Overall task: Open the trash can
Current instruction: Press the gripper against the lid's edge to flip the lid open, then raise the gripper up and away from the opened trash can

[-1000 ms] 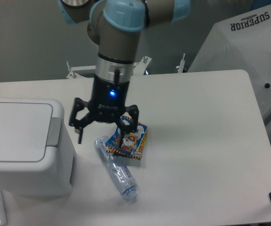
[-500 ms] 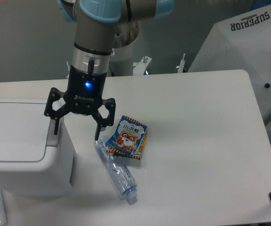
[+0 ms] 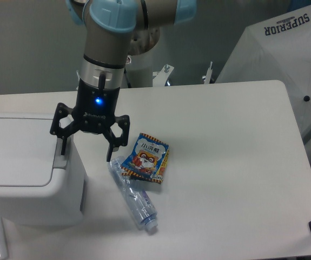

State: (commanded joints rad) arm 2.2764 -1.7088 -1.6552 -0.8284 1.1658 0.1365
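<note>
One gripper (image 3: 87,147) hangs spread wide over the bin (image 3: 28,168) edge. One snack packet (image 3: 146,158) and one bottle (image 3: 134,199) lie close by.

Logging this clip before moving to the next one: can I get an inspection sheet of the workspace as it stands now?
Surface: white table, rounded corners.
Job's things: white bin at left, lid flat and shut, grey button strip along the lid's right edge.
Clutter: snack packet mid-table; clear bottle lying in front of it, touching or overlapping its edge.
Grippers: gripper with jaws spread, empty, one finger over the button strip; contact unclear.
Cables: nothing seen.
Surroundings: white umbrella at right, printed SUPERIOR; grey wall behind.
</note>
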